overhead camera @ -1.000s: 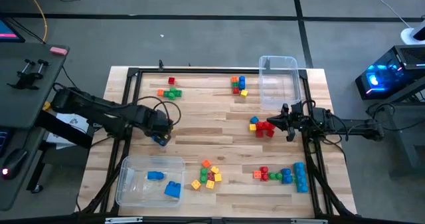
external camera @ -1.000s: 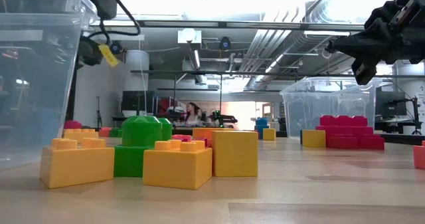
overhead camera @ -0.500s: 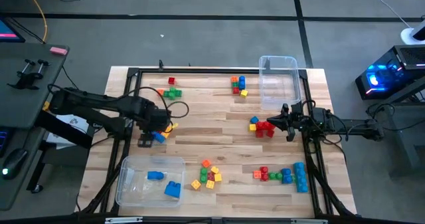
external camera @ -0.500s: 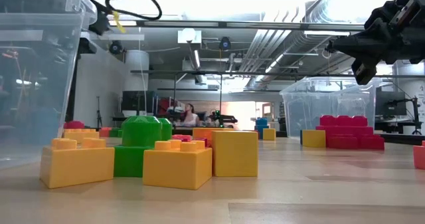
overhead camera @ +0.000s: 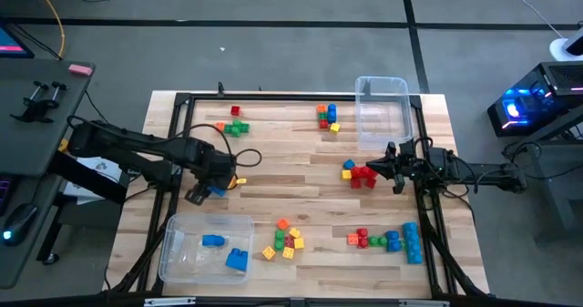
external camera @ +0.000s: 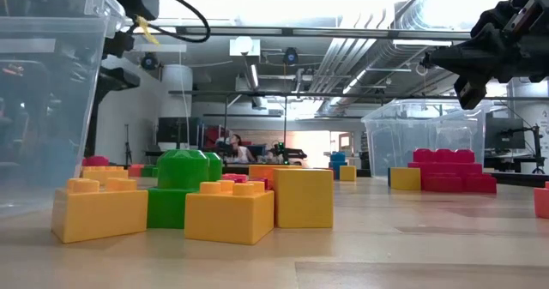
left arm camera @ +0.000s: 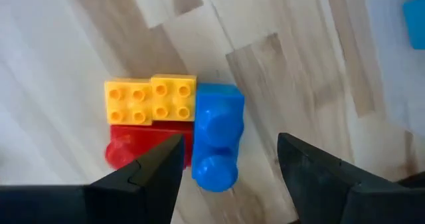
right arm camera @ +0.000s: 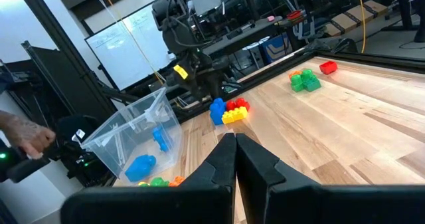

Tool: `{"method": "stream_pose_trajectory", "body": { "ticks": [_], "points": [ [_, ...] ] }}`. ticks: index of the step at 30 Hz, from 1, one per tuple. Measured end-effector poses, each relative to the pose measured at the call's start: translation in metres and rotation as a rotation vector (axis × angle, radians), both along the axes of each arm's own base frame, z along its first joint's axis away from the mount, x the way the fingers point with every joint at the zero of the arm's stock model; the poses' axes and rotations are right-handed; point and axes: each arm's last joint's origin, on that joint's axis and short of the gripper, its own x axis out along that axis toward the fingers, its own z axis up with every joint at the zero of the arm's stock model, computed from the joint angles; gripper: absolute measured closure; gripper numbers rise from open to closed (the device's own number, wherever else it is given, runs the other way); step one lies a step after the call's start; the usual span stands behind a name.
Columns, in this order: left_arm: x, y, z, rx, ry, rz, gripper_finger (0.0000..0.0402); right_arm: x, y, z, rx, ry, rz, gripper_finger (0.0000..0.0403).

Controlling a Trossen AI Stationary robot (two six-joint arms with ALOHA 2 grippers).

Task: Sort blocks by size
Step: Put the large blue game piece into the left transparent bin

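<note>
The left pincer [overhead camera: 202, 190] hangs over the left half of the counter [overhead camera: 301, 161], its fingers [left arm camera: 149, 174] spread with nothing between them. Right below it lies a small cluster: a blue block [left arm camera: 217, 144] touching a yellow block [left arm camera: 151, 101], with a red block [left arm camera: 143, 147] tucked against both. In the left wrist view the blue block sits in the gap between the 2 fingers, apart from each. Bare wood lies all round this cluster.

Just nearer the front edge stands a clear bin [overhead camera: 206, 248] holding 2 blue pieces [overhead camera: 225, 250]. Beside it, toward the middle, a mixed heap [overhead camera: 284, 240] of yellow, orange, red and green blocks rests close to the front edge.

The right pincer [overhead camera: 393, 168] hovers near the right edge, fingers pressed together and holding nothing — a red pile [overhead camera: 363, 175] with a blue and a yellow block lies just beside its tip. Behind it a second clear bin [overhead camera: 382, 112] sits at the back right corner.

More blocks dot the far side: a green and red group [overhead camera: 235, 125] at the back left, a stacked group [overhead camera: 327, 116] at the back middle. A row of blue, red and green blocks [overhead camera: 392, 240] lies by the front right — the counter's centre is open wood.
</note>
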Motion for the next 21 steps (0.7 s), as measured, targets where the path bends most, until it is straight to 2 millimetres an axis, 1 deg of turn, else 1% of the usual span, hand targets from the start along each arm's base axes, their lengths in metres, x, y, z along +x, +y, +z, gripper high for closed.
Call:
{"method": "stream_pose_trajectory", "body": {
  "ticks": [5, 11, 21],
  "points": [
    [-0.005, -0.001, -0.007, -0.017, 0.031, -0.044, 0.0172, 0.000, 0.000, 0.000, 0.000, 0.000, 0.000, 0.0398],
    [0.001, 0.000, -0.007, -0.014, -0.032, -0.078, 0.0172, 0.000, 0.000, 0.000, 0.000, 0.000, 0.000, 0.0398],
    [-0.002, 0.001, -0.027, -0.013, 0.025, -0.085, 0.0172, 0.000, 0.000, 0.000, 0.000, 0.000, 0.000, 0.0398]
  ]
}}
